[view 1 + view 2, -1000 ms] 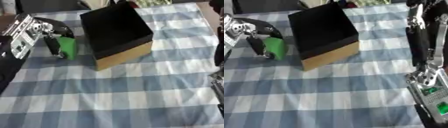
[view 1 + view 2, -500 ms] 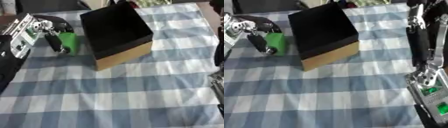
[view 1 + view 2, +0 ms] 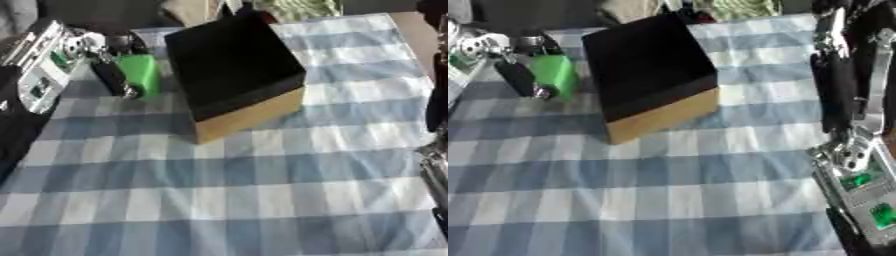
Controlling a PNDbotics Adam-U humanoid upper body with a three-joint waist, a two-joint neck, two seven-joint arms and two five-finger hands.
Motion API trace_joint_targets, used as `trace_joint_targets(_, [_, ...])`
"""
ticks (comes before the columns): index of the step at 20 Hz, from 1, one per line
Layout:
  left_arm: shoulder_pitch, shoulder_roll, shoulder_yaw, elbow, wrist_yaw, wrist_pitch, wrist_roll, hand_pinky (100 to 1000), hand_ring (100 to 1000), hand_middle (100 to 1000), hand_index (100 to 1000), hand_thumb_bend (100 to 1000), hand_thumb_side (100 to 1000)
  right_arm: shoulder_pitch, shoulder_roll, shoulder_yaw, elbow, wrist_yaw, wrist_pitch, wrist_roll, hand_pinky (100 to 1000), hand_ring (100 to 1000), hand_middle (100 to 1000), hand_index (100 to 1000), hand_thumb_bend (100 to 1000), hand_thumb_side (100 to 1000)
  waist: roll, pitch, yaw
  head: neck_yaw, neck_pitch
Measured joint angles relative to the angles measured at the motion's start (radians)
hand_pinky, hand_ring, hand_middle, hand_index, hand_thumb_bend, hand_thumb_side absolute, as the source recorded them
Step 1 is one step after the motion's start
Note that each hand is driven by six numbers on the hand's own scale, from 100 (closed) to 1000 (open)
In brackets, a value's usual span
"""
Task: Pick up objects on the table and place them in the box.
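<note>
Since a second earlier, the left hand (image 3: 105, 70) had lifted the green object (image 3: 140, 74) higher, fingers curled round it, just beside the box (image 3: 232, 70) above the checked surface (image 3: 262, 200). Best carry it over the opening before letting go.

The robot's left hand (image 3: 109, 70) gripped a green object (image 3: 140, 74) at ten o'clock above the checked tablecloth (image 3: 236, 190), just beside a black box (image 3: 232, 70) with tan sides.

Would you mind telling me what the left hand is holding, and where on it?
The left hand holds a green object, fingers curled round its left side.
</note>
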Motion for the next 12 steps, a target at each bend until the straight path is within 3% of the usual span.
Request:
trace_joint_targets(8, [-0.026,-0.001,0.034,-0.113,-0.014,0.069,-0.008,843,705,561,701,100,100,0.009,0.011,-0.001,0.0,0.0,-0.002,0.006,855,729,611,784,100,620,0.0,-0.028,0.002,-0.007,0.016])
trace_joint_targets(12, [-0.044,-0.036,0.041,-0.147,-0.021,0.113,0.03,834,703,563,707,100,100,0.009,0.016,-0.006,0.0,0.0,-0.003,0.009,855,729,611,784,100,617,-0.001,-0.033,-0.004,-0.009,0.016])
